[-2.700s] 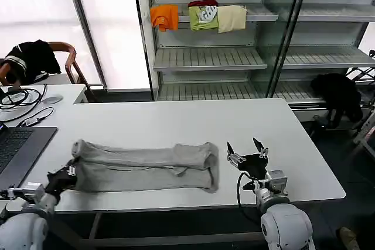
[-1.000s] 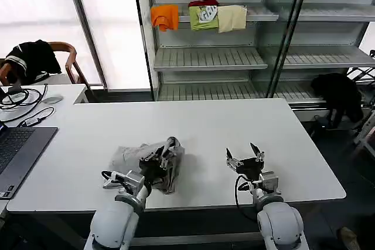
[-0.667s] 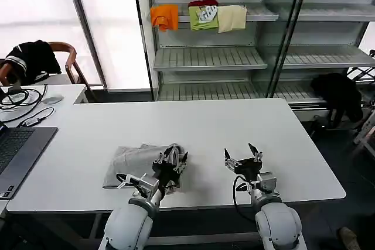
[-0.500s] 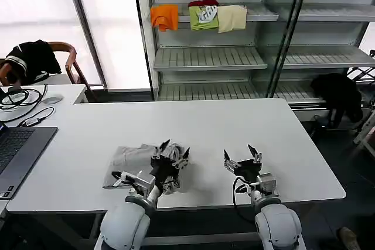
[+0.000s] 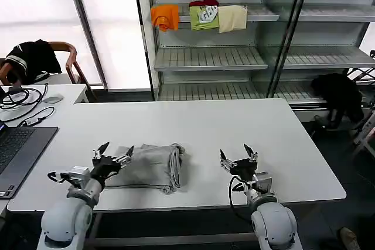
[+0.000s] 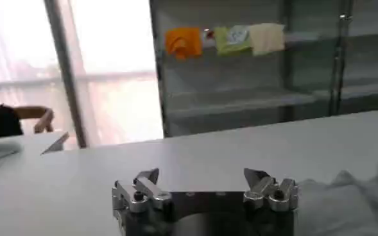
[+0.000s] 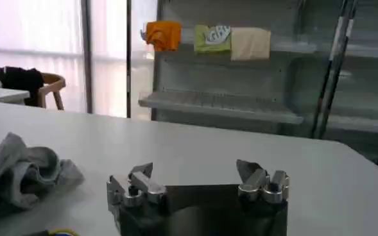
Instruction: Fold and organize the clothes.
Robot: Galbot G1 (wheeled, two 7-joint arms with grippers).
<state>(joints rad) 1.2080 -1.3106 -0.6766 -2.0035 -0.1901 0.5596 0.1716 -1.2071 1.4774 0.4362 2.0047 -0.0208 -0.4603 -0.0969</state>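
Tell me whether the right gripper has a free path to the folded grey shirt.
Probably yes. The right gripper is open just beside the shirt, with bare table between them. The left gripper, open, sits at the shirt's other end.

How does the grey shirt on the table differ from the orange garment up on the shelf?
The grey shirt lies on the white table, between the open left pincer and the open right pincer; the orange garment hangs over a shelf edge behind. The shirt is dull grey and folded into a rumpled bundle; the garment is bright orange and drapes down. Both are soft cloth, touched by neither pincer.
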